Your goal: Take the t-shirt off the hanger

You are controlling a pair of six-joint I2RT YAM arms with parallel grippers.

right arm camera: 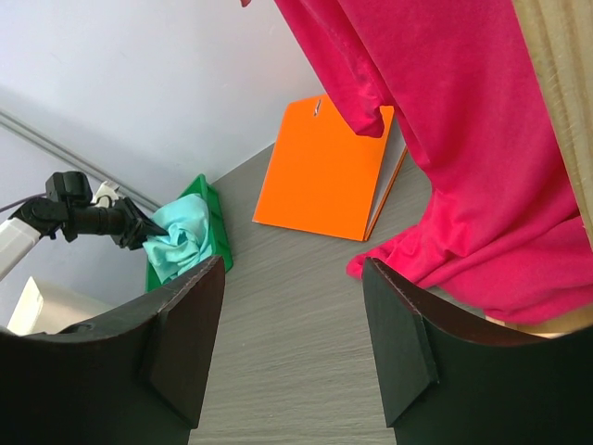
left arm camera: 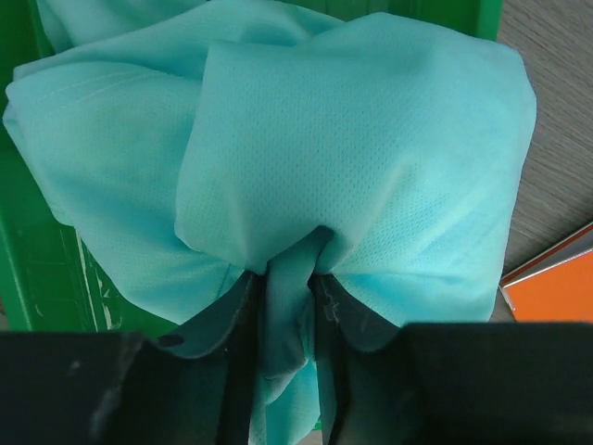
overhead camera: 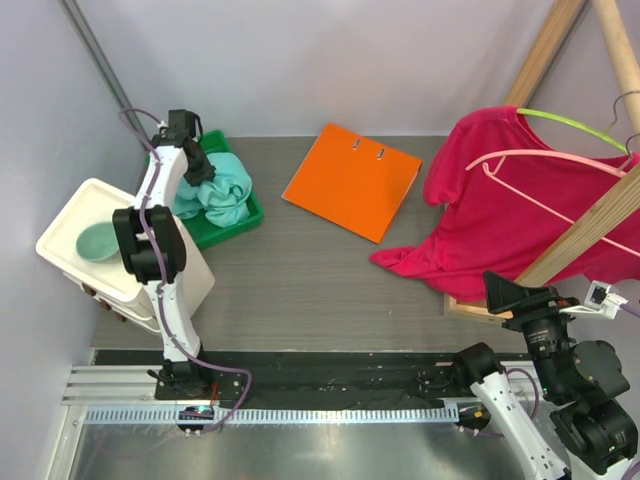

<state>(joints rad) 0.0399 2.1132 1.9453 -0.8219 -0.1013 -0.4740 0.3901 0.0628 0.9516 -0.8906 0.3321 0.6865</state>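
Left wrist view: left tool point(left arm camera: 285, 301) pinches a fold of teal cloth point(left arm camera: 352, 158) over the green bin point(left arm camera: 28, 260). Right tool point(right arm camera: 295, 278) gapes empty. The crimson t-shirt point(overhead camera: 500, 200) hangs on its hanger point(overhead camera: 560, 165), far right. I'd grab a shoulder and slide it off.

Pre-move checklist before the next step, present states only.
1. Left end effector free of teal cloth: not ok, a fold sits pinched between its fingers.
2. Teal cloth inside green bin: ok.
3. Right end effector open and empty: ok.
4. Red t-shirt off green hanger: not ok, it is draped on the hanger.
5. Orange binder apart from the red t-shirt: ok in the top view.
6. Pink hanger's hook seated on the rack: cannot tell.
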